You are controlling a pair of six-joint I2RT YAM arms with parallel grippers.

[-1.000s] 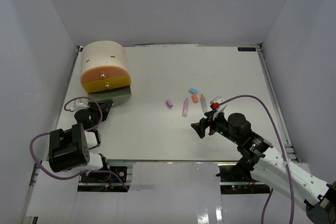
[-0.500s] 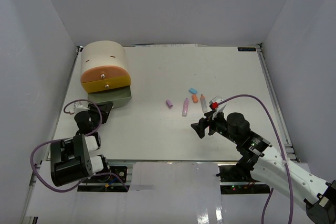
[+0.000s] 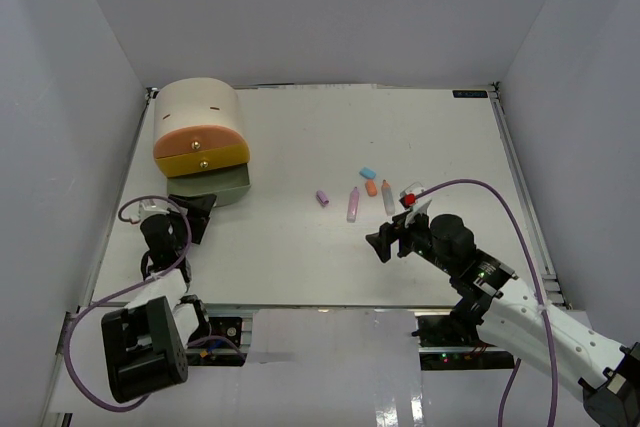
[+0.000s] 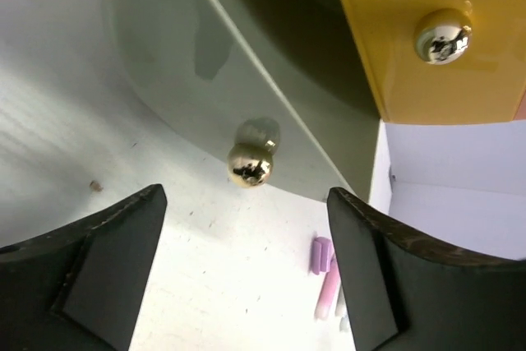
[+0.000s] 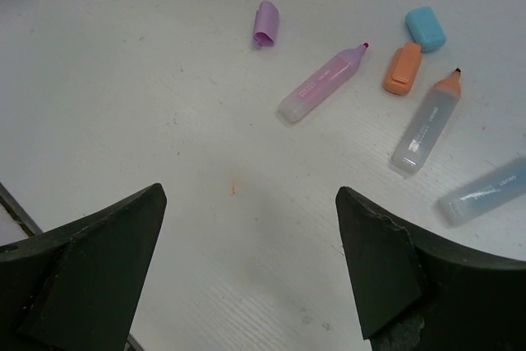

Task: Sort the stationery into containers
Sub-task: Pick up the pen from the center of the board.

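The beige cabinet stands at the back left, and its drawers are the containers. The grey-green bottom drawer is pulled out, while the yellow drawer above it is closed. My left gripper is open, just short of the bottom drawer's brass knob and not touching it. The stationery lies mid-table: purple cap, pink marker, orange cap, blue cap, clear orange-tipped marker and bluish marker. My right gripper hangs open and empty, nearer than them.
The peach-orange top drawer is closed. White walls enclose the table on three sides. A purple cable loops over the right arm. A small orange stain marks the table under the right gripper.
My left gripper has opened wide, off the bottom drawer's knob, and the left arm has drawn back toward the near edge. The right arm has barely moved.
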